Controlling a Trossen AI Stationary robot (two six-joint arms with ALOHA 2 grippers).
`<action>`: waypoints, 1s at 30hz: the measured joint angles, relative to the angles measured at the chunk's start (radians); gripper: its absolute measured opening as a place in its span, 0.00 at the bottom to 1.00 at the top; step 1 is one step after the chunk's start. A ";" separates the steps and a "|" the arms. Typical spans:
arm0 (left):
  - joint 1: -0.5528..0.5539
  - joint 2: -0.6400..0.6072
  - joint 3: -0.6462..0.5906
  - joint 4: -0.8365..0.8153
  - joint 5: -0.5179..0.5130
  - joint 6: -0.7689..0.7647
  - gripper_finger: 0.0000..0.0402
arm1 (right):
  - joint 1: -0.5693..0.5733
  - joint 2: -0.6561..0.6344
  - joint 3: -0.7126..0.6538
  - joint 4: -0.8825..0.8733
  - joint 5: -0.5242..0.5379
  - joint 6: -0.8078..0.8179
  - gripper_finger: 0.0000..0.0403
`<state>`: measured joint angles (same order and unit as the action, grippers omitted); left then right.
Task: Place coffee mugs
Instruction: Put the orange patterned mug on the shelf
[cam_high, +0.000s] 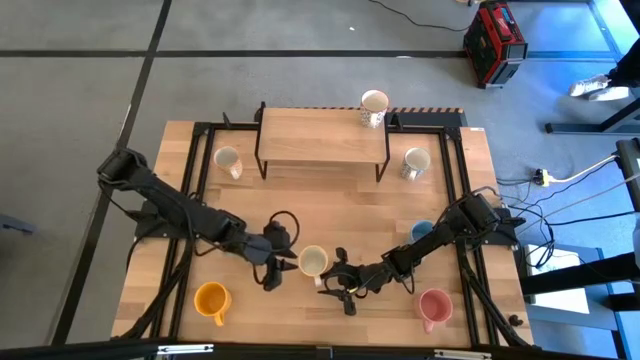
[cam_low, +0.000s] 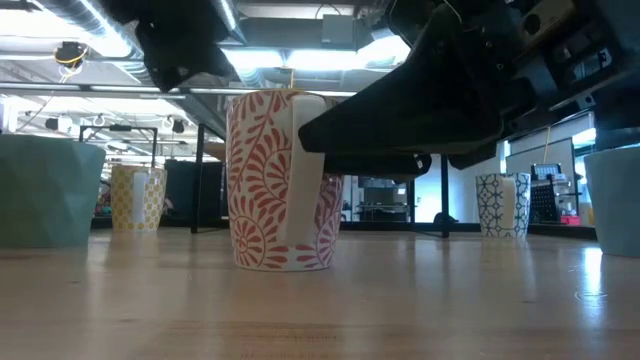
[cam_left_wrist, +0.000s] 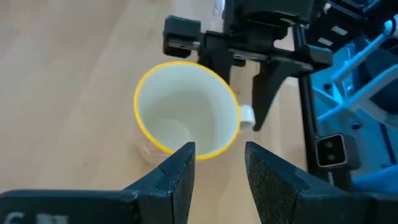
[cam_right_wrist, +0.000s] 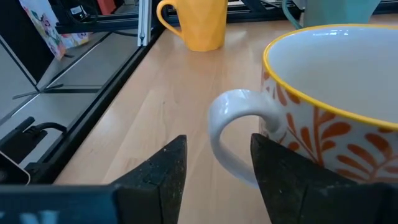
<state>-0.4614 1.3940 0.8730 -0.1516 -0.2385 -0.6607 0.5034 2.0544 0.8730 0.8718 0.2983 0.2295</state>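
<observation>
A white mug with an orange fern pattern and yellow rim (cam_high: 313, 261) is standing on the wooden worktop (cam_high: 330, 200) between both grippers. The left gripper (cam_high: 277, 275) is hovering beside its rim, jaws released. The right gripper (cam_high: 335, 285) is facing its handle (cam_right_wrist: 233, 134), jaws released.

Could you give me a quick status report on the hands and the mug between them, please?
Left hand open, beside the orange-patterned mug. Right hand open at its handle, not gripping. Mug upright on the table. Nothing in the way.
</observation>
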 joint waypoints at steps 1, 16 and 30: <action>0.000 -0.014 0.000 -0.019 0.008 -0.010 0.34 | 0.000 0.000 0.000 0.000 0.000 0.000 0.42; 0.031 -0.064 0.017 -0.274 0.036 -0.036 0.34 | 0.000 -0.001 -0.001 -0.008 -0.002 -0.002 0.42; 0.055 0.153 0.018 -0.115 0.126 0.003 0.34 | 0.000 -0.002 -0.001 -0.001 0.007 -0.002 0.42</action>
<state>-0.4068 1.5470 0.8913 -0.2671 -0.1125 -0.6581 0.5034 2.0529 0.8722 0.8707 0.3052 0.2276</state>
